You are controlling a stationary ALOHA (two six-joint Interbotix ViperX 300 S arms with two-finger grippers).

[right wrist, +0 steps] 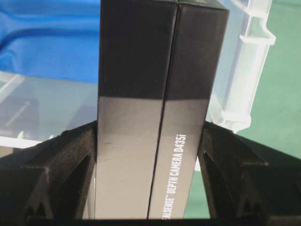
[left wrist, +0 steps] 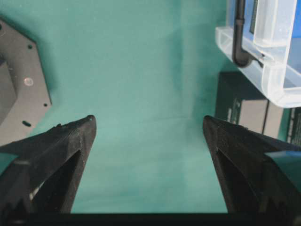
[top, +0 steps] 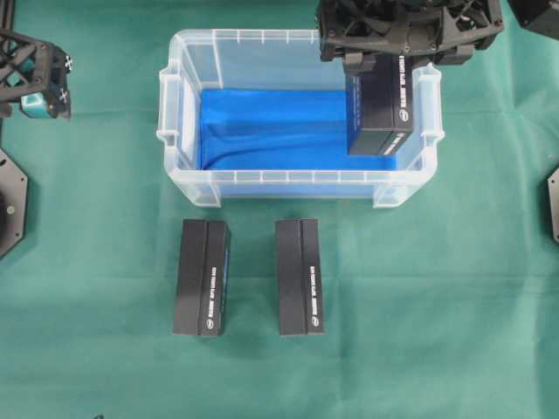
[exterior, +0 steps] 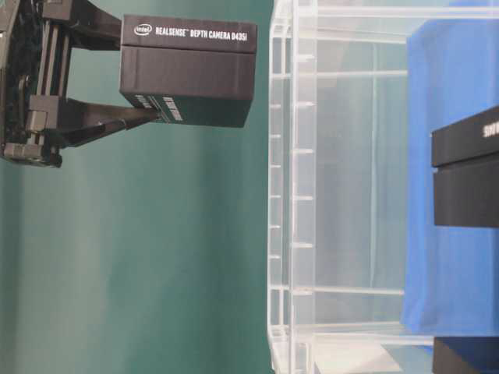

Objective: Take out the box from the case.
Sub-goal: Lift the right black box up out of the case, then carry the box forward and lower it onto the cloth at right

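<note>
The case [top: 288, 182] is a clear plastic bin with a blue cloth [top: 271, 127] on its bottom. My right gripper [top: 380, 70] is shut on a black box [top: 380, 109] with white lettering, held over the case's right end. Seen from table level, this box [exterior: 187, 78] hangs above the case's rim [exterior: 292, 195], over the bin. In the right wrist view both fingers press the box's [right wrist: 160, 94] sides, with the right gripper [right wrist: 150, 132] round it. My left gripper [top: 52, 87] stays far left, open and empty [left wrist: 149, 125] over green cloth.
Two more black boxes [top: 203, 277] [top: 300, 277] lie side by side on the green tablecloth in front of the case. A corner of the case [left wrist: 277, 80] and one box [left wrist: 242, 106] show in the left wrist view. Black base plates [top: 10, 205] [top: 554, 205] sit at both table edges.
</note>
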